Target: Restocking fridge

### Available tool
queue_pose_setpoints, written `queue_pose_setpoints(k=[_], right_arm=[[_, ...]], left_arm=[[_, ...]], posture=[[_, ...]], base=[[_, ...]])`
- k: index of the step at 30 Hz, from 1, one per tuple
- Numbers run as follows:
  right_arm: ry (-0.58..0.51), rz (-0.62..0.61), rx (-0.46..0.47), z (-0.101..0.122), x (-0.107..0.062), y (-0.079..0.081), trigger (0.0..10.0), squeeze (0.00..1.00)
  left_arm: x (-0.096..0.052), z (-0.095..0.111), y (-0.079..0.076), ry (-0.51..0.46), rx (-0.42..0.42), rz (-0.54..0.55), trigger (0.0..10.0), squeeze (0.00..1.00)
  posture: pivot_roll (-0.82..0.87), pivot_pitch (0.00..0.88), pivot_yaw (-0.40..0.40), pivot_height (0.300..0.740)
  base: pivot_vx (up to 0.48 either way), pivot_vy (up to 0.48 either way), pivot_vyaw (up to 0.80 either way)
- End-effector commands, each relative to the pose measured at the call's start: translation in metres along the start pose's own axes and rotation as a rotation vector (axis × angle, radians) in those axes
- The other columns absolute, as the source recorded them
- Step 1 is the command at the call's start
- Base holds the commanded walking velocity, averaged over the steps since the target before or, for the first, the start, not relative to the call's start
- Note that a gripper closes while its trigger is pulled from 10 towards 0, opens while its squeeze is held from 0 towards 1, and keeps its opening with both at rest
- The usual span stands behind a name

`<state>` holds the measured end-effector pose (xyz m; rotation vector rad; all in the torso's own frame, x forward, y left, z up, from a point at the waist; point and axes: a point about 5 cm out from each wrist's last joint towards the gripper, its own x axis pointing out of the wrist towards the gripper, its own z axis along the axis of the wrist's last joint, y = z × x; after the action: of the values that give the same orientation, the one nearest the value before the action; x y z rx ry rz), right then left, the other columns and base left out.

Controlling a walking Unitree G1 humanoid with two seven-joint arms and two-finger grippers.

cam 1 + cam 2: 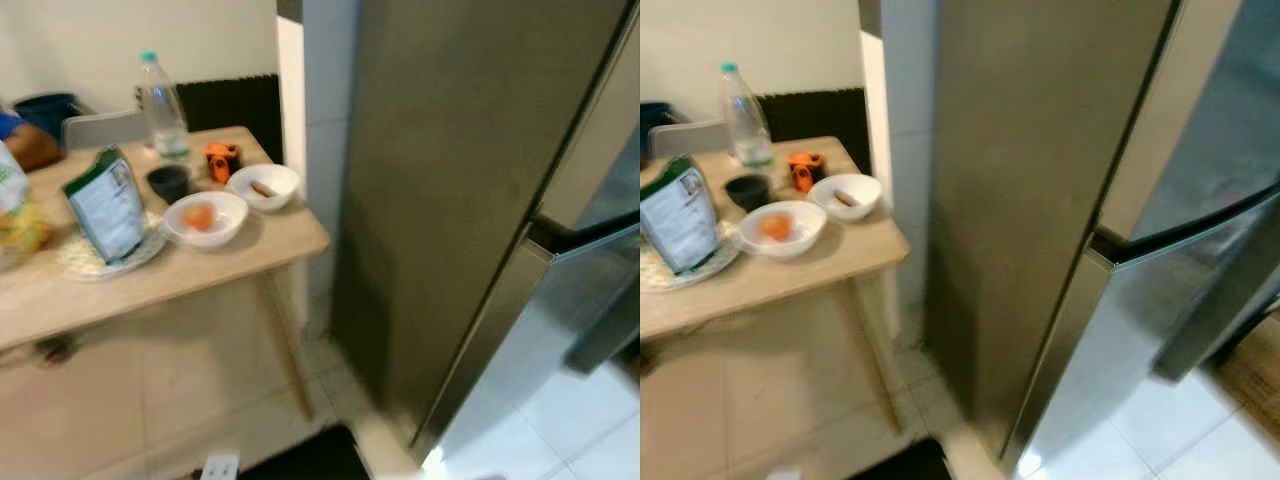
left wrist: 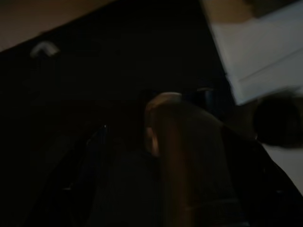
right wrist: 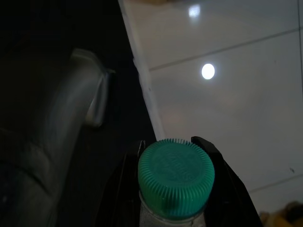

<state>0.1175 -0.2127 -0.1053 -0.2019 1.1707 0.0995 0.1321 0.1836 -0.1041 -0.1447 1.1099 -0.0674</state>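
Two white bowls [image 1: 204, 217] on table [image 1: 270, 250]; right end effector [image 3: 175, 151] grips one green-capped bottle [image 3: 176, 177]; left unclear.

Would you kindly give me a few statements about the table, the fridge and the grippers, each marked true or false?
1. The right gripper holds a bottle with a green cap. True.
2. Two white bowls sit on the wooden table. True.
3. The water bottle on the table lies on its side. False: it stands upright near the table's far edge.
4. The fridge stands to the left of the table. False: it stands to the table's right.
5. The green and white bag stands on a plate. True.
6. Both bowls are empty. False: one holds something orange, the other a small brownish item.
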Motion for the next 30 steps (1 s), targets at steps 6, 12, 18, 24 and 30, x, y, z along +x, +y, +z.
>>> queue_pose_setpoints(k=[6,12,18,24,30], right_arm=[[-0.009,-0.023,0.011,0.005,0.0,-0.007,10.0,0.0],[-0.011,-0.015,0.025,0.007,0.0,-0.006,10.0,0.0],[-0.009,-0.009,0.029,0.008,0.001,-0.004,10.0,0.0],[-0.021,-0.008,0.033,0.011,0.001,-0.003,10.0,0.0],[-0.032,-0.011,0.041,0.012,0.001,-0.003,10.0,0.0]], left_arm=[[0.0,0.002,0.001,-0.011,-0.025,0.009,10.0,0.0],[-0.001,0.001,0.003,-0.011,-0.03,0.011,10.0,0.0],[-0.001,0.001,0.004,-0.013,-0.037,0.013,10.0,0.0],[-0.001,0.001,0.004,-0.014,-0.037,0.017,10.0,0.0],[-0.001,0.002,0.003,-0.015,-0.031,0.015,10.0,0.0]], posture=[[-0.04,0.0,-0.021,0.74],[-0.04,0.0,-0.02,0.74],[-0.04,0.002,-0.021,0.74],[-0.04,0.005,-0.018,0.74],[-0.04,0.003,-0.018,0.74]], base=[[0.0,0.0,0.0],[0.0,0.0,-0.31],[0.0,0.0,-0.79],[0.0,0.0,-0.79],[0.0,0.0,-0.26]])
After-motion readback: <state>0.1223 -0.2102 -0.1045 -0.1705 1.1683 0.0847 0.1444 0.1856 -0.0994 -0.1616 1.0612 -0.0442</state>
